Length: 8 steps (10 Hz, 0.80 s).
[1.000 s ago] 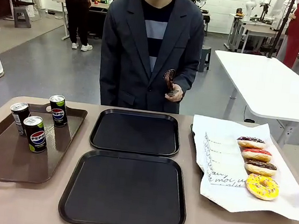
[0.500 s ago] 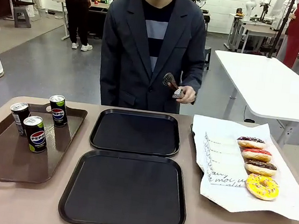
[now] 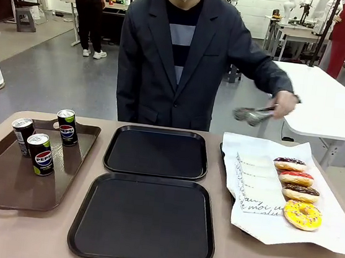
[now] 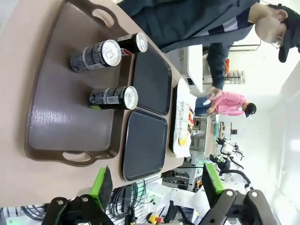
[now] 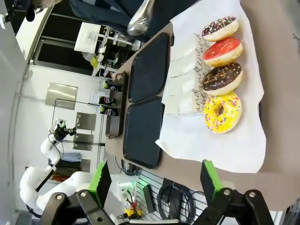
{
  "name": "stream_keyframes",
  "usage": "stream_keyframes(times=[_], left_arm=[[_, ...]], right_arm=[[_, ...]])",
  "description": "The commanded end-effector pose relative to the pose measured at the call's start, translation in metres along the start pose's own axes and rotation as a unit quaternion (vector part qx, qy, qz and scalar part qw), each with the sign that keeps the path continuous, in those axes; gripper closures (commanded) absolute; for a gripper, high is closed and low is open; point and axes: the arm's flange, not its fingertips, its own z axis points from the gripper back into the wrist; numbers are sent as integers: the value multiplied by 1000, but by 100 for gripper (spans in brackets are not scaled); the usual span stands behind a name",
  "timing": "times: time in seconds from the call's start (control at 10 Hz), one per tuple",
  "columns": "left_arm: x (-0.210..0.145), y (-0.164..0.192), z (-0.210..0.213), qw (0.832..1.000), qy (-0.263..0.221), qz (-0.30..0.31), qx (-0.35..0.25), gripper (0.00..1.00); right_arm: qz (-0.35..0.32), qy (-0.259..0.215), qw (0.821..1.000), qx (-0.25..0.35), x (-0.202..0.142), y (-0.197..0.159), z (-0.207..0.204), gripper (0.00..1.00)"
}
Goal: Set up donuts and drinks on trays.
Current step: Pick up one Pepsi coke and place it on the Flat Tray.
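Two trays (image 3: 156,153), both bare, lie one behind the other ahead of both pairs of fingers, mid-table (image 3: 17,230). They look staged as the targets.

Left fingers (image 4: 102,186): spread wide, nothing between them. Three cans (image 4: 114,97) stand ahead of them on a brown tray (image 4: 61,117), grouped close, probably for easy picking.

Right fingers (image 5: 100,180): likewise apart and empty. Four donuts (image 5: 222,112) sit in a row on white paper (image 5: 215,145) just ahead, icing up.

Person's hand (image 3: 282,104) holds tongs (image 3: 252,115) out above the paper, likely to lift donuts without touching the icing. Nothing loaded yet.
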Motion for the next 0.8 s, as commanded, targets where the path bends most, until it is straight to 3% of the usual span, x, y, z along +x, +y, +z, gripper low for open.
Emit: stream_keyframes(times=[0.0, 0.1, 0.7], left_arm=[[-6, 3, 0, 1000, 15, -7, 6, 0], [0, 0, 0, 1000, 0, 0, 0, 0], [0, 0, 0, 1000, 0, 0, 0, 0]], right_arm=[[7, 12, 1000, -24, 5, 7, -6, 0], [0, 0, 1000, 0, 0, 0, 0, 0], [0, 0, 1000, 0, 0, 0, 0, 0]])
